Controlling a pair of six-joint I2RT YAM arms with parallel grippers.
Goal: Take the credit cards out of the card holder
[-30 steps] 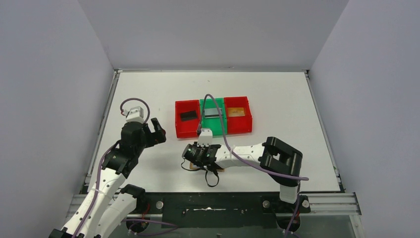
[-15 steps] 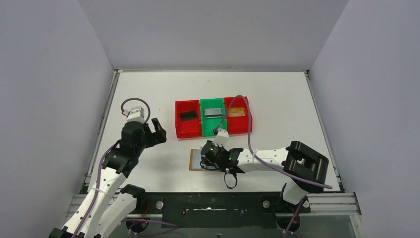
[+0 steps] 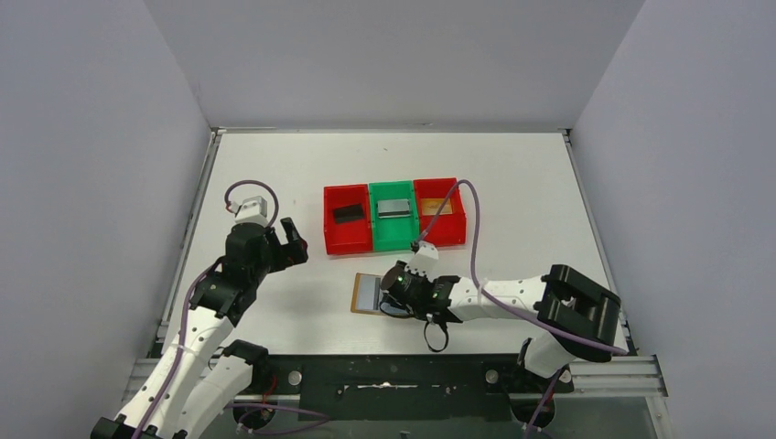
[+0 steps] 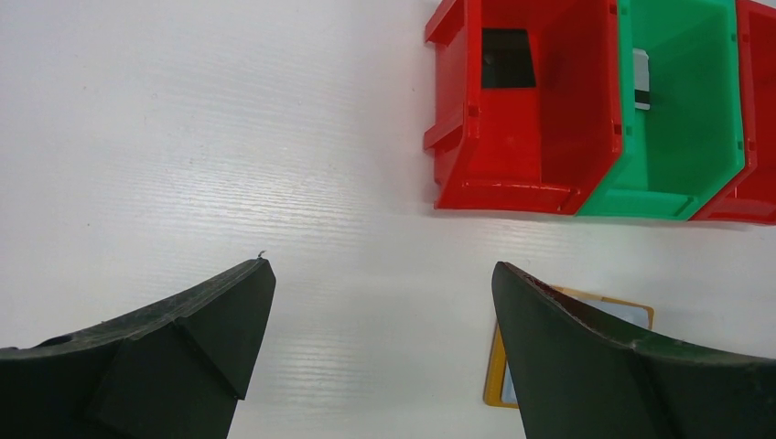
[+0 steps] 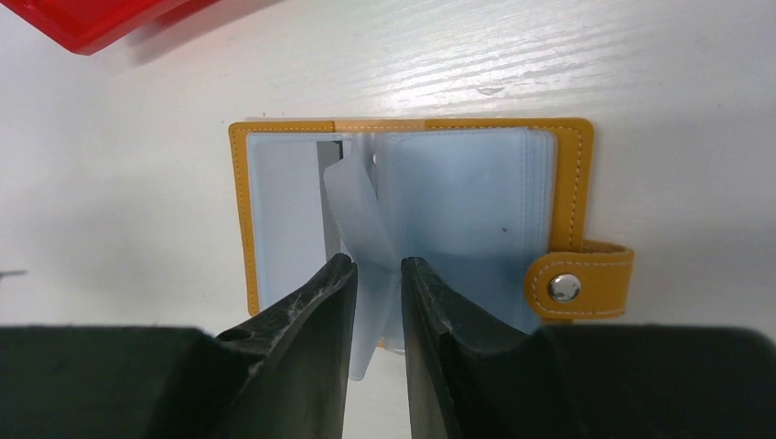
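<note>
Card holder [image 3: 369, 294] lies flat and open, inner face up, on the white table [image 3: 274, 174] near the front edge. It sits just in front of the row of red and green bins [image 3: 393, 243], apart from them, and in the top view it is half hidden under the right tool [image 5: 378, 270]. That tool's jaws stand nearly together on one clear sleeve [image 5: 352, 206], which curls up from the spine between them. The left tool [image 4: 380, 302] hangs well to the left, jaws wide apart and nothing in them. I judge the holder light and thin, with a soft stitched cover that would skate on the smooth table if tugged. Pinning a cover flap with one tool makes sense while the other draws a stiff card by its free edge. The sleeves look floppy and slick, poor things to pull on, and I cannot tell whether any cards sit in them. In the right wrist view the holder's long axis runs side to side and its spine up and down, with the snap tab [image 5: 578, 285] pointing to that view's right.
</note>
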